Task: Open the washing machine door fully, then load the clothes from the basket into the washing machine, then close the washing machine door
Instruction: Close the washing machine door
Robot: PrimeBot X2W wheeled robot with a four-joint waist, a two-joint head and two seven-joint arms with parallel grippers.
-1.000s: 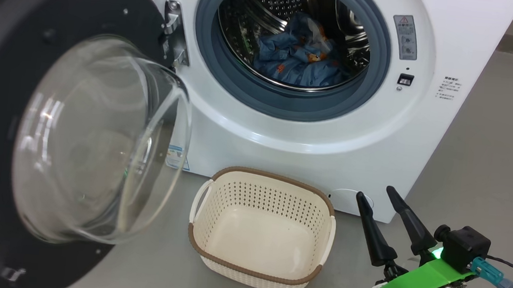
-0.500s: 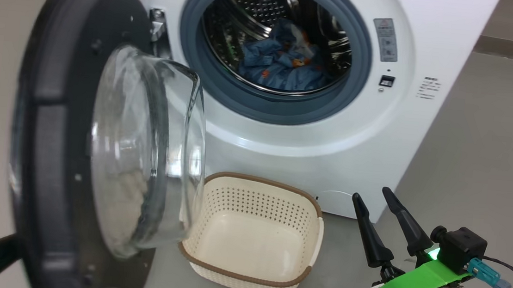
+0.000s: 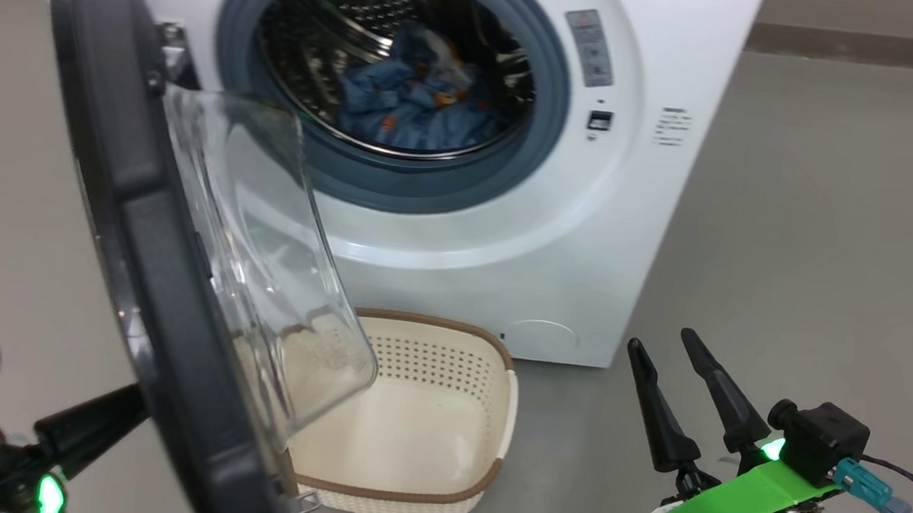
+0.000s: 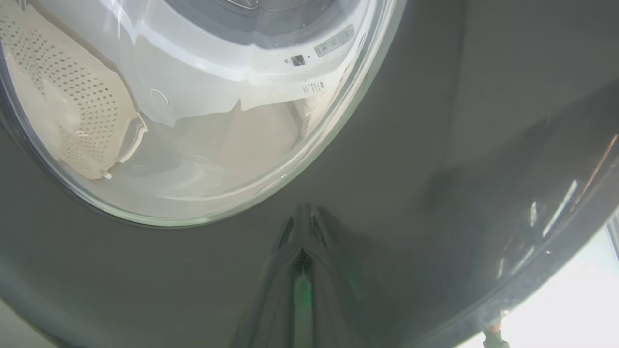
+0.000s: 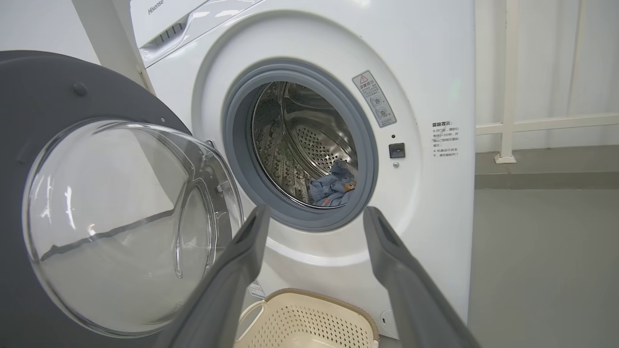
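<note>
The washing machine [image 3: 590, 243] stands with its drum showing, and the blue clothes [image 3: 412, 108] lie inside it. The washing machine door [image 3: 150, 263] stands edge-on, its glass porthole [image 3: 273, 273] bulging over the basket [image 3: 442, 421], which is empty. My left gripper [image 3: 91, 423] is at the lower left behind the door. In the left wrist view it [image 4: 303, 241] is shut, its tips against the door's glossy outer face [image 4: 435, 145]. My right gripper [image 3: 661, 341] hangs open and empty at the lower right. The right wrist view has it [image 5: 314, 215] facing the drum and clothes [image 5: 333, 188].
Grey floor [image 3: 838, 240] stretches to the right of the machine. A white railing [image 5: 508, 125] stands along the wall beyond it. The basket [image 5: 309, 324] sits on the floor right against the machine's front.
The door has swung on its hinge toward the machine, from inner face showing to edge-on. My left gripper has come into sight behind it. The camera has turned; the right gripper has moved along with it.
</note>
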